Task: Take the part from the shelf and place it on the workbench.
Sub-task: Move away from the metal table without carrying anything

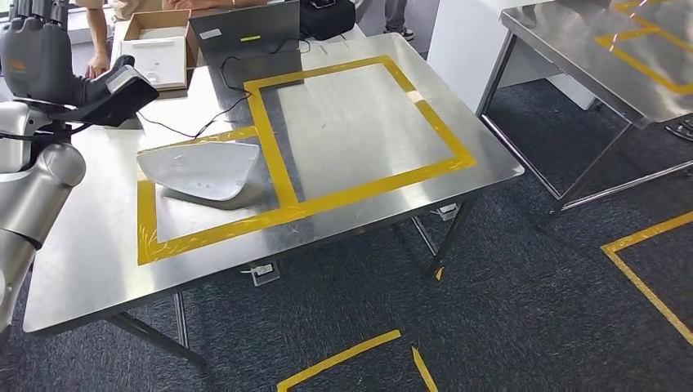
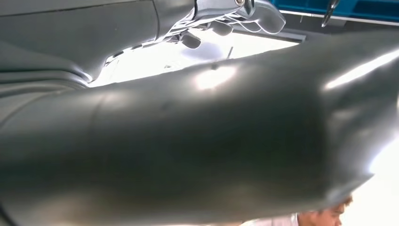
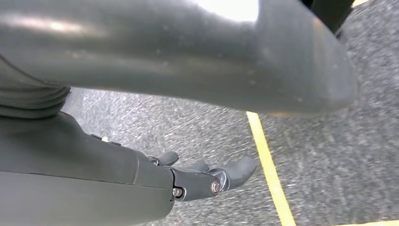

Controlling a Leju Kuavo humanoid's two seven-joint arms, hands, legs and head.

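The white curved part (image 1: 196,167) lies flat on the steel workbench (image 1: 351,122), inside the left yellow-taped rectangle. My left hand (image 1: 37,57) is raised at the bench's far left corner, above and behind the part, and holds nothing. In the left wrist view its thick thumb (image 2: 188,141) is close to the lens and its fingers (image 2: 235,12) are apart from it. My right hand (image 3: 141,174) hangs over the dark carpet with its fingers (image 3: 221,176) stretched out and nothing in it.
A cardboard box (image 1: 159,45) with a white tray, a dark panel (image 1: 245,33) and a black cable (image 1: 221,106) sit at the bench's back. A person's arm (image 1: 98,41) reaches in by the box. A second steel table (image 1: 596,41) stands to the right. Yellow tape (image 1: 646,278) marks the floor.
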